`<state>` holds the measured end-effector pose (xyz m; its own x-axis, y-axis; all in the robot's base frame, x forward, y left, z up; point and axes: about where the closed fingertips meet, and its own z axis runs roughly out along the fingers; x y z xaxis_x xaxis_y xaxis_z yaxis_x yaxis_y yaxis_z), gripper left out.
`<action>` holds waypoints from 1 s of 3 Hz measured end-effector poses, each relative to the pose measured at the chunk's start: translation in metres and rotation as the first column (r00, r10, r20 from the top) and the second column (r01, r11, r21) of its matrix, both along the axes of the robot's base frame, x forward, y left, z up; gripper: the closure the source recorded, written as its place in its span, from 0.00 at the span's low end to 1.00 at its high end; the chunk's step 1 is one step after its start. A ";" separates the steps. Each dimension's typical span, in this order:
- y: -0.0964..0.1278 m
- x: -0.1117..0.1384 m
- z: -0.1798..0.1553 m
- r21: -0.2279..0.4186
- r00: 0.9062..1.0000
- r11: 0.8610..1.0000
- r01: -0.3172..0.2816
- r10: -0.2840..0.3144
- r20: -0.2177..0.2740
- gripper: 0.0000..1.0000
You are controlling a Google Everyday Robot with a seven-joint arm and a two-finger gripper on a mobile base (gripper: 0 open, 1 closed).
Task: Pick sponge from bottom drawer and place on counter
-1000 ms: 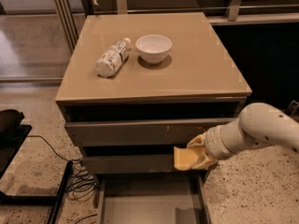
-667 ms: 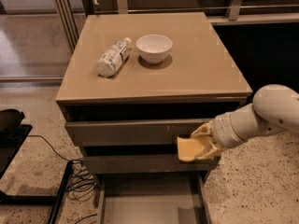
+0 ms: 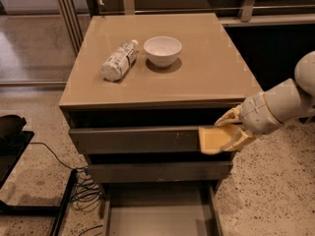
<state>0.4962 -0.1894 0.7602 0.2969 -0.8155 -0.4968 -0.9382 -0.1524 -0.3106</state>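
My gripper (image 3: pixel 225 133) is at the right front of the cabinet, level with the top drawer's front and just below the counter's edge. It is shut on the sponge (image 3: pixel 211 140), a pale yellow-orange pad that sticks out to the left between the cream fingers (image 3: pixel 230 116). The bottom drawer (image 3: pixel 156 211) is pulled open below, and the part of its flat floor that shows is bare. The counter (image 3: pixel 202 75) is the glossy taupe top above the held sponge.
A white bowl (image 3: pixel 162 50) sits near the middle of the counter, with a plastic bottle (image 3: pixel 119 60) lying on its side to the left of it. The two upper drawer fronts (image 3: pixel 133 140) are slightly out. Black equipment and cables (image 3: pixel 29 181) lie on the floor at the left.
The gripper has risen with the sponge, from level with the middle drawer to just under the counter's edge, and shifted slightly right.
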 end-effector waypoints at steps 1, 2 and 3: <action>-0.009 -0.008 0.043 -0.019 0.999 1.000 0.006 -0.005 0.047 1.00; -0.013 -0.009 0.101 -0.026 0.992 1.000 0.009 -0.006 0.125 1.00; -0.013 -0.009 0.101 -0.026 0.992 1.000 0.009 -0.006 0.125 1.00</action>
